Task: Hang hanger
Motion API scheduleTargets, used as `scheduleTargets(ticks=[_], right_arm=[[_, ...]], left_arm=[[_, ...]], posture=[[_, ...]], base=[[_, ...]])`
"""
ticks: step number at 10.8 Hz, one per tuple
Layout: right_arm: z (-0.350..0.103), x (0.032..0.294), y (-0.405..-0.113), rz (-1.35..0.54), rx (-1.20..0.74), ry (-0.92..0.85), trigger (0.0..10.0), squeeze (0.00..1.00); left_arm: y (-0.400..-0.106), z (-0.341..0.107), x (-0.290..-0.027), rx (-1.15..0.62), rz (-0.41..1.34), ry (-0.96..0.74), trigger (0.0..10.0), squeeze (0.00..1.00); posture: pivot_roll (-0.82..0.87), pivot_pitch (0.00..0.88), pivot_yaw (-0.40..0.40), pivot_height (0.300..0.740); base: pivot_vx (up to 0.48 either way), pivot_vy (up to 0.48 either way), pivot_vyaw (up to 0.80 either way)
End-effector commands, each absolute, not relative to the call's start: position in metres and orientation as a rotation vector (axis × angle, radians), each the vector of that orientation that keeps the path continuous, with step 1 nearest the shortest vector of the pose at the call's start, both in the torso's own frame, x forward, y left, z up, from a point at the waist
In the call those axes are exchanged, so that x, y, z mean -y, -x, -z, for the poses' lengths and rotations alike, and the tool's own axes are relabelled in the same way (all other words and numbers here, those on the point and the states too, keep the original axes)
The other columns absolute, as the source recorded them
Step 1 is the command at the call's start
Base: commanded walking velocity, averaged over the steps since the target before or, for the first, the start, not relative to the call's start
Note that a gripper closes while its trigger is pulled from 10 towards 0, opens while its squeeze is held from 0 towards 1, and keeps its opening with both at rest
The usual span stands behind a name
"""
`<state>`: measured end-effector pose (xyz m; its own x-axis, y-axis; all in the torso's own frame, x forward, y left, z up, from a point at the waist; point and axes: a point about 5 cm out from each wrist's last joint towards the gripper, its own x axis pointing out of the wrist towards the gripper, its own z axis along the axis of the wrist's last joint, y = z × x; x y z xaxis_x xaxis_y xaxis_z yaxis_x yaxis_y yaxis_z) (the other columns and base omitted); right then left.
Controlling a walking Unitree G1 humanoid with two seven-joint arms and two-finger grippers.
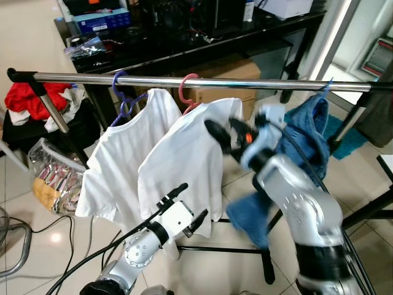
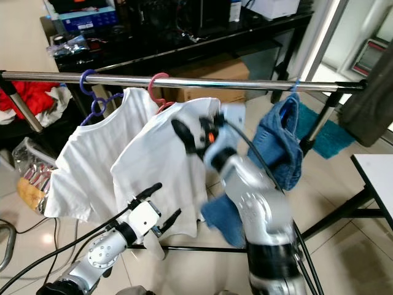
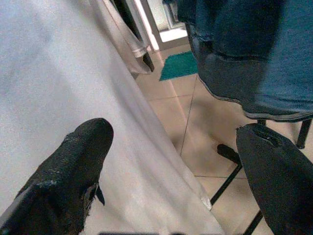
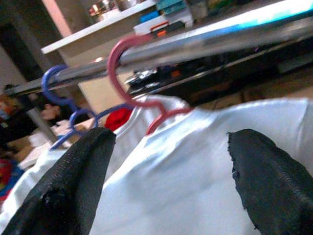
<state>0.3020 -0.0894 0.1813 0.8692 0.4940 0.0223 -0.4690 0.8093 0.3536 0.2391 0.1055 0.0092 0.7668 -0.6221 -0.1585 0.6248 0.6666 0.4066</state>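
A steel rail (image 1: pixel 202 81) spans a tiled floor (image 1: pixel 31 203), a black table (image 1: pixel 184 43) behind. The pink hanger (image 1: pixel 187 92) hangs there with a white shirt (image 1: pixel 184 160) — the right end effector (image 1: pixel 218 136), fingers spread, is just before it. The left end effector (image 1: pixel 187 206) is spread too, low by the hem.

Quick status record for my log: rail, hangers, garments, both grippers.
rail: chrome clothes rail, horizontal across the scene
pink hanger: hooked on the rail, carrying a white T-shirt
purple hanger: hooked on the rail to the robot's left of the pink one, carrying a second white T-shirt
blue garment: hanging from the rail on the robot's right
right gripper: raised, fingers open, at the shoulder of the pink hanger's T-shirt, holding nothing
left gripper: low, fingers open, at that T-shirt's hem
floor: light tiles
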Motion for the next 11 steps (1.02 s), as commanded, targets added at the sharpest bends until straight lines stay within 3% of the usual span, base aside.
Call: scheduleTargets(ticks=[1,2,6,11], right_arm=[[-0.179,0.092,-0.306,-0.471,-0.072,-0.341,10.0,0.01],[-0.178,0.094,-0.307,-0.458,-0.073,-0.334,10.0,0.01],[-0.15,0.151,-0.315,-0.151,-0.122,-0.169,10.0,0.0],[-0.141,0.177,-0.311,-0.071,-0.135,-0.093,10.0,0.01]], left_arm=[[-0.239,-0.013,-0.106,0.021,0.697,-0.474,10.0,0.0],[-0.239,-0.013,-0.106,0.029,0.697,-0.478,10.0,0.0],[-0.245,-0.022,-0.103,0.08,0.687,-0.487,10.0,0.0],[-0.246,-0.023,-0.101,0.084,0.702,-0.498,10.0,0.0]], posture=[[0.03,0.0,0.011,0.74],[0.03,0.0,0.011,0.74],[0.0,0.0,0.017,0.74],[-0.01,0.0,0.022,0.74]], base=[[0.0,0.0,0.0],[0.0,0.0,0.0],[0.0,0.0,0.0],[0.0,0.0,0.0]])
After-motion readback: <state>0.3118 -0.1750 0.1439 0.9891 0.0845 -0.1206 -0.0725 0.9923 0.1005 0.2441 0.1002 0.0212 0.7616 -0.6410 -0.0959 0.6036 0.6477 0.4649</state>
